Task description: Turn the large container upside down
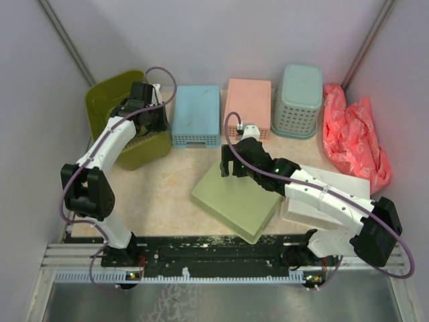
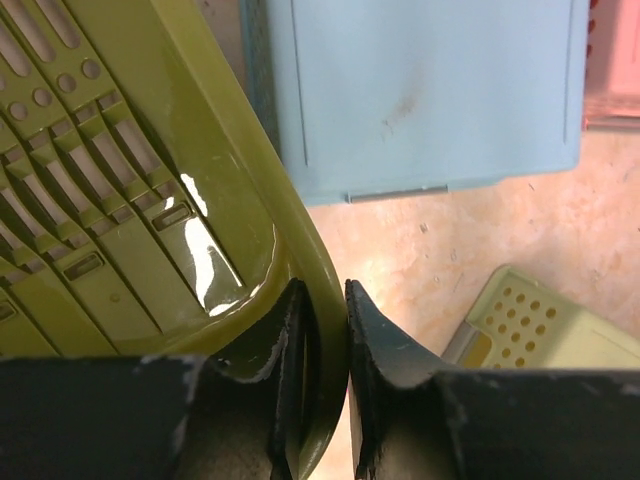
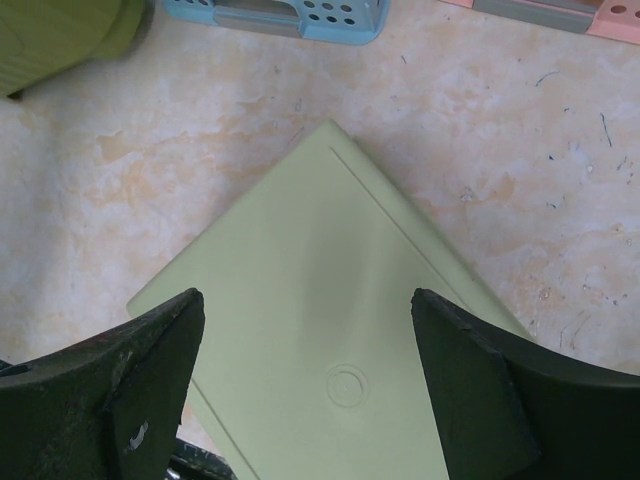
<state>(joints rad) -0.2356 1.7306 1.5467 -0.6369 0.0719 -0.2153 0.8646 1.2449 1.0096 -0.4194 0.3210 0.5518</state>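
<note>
In the top view, the large container is found at about 10 o'clock on the surface, in the far left corner against the side wall. Its open side is turned upward, and the left arm reaches over its rim. The left tool is clamped on the wall of the tub at its 3 o'clock side. In the left wrist view the olive rim is seen pinched between the two dark fingers, one inside the tub and one outside, with the slotted bottom of the large container shown at 10 o'clock of the left tool.

The right tool is held apart, with its jaws spread wide and nothing between them. It hangs above the pale-green tray, which lies flat near the middle of the surface, turned cornerwise. In the right wrist view the smooth face of the tray fills the gap of the right tool, and a corner of the olive tub is seen at 10 o'clock.

Along the far edge, a blue bin stands just beside the tub at 12 o'clock, followed by a pink bin and a teal basket towards 1 o'clock. A crumpled red bag lies at 2 o'clock.
</note>
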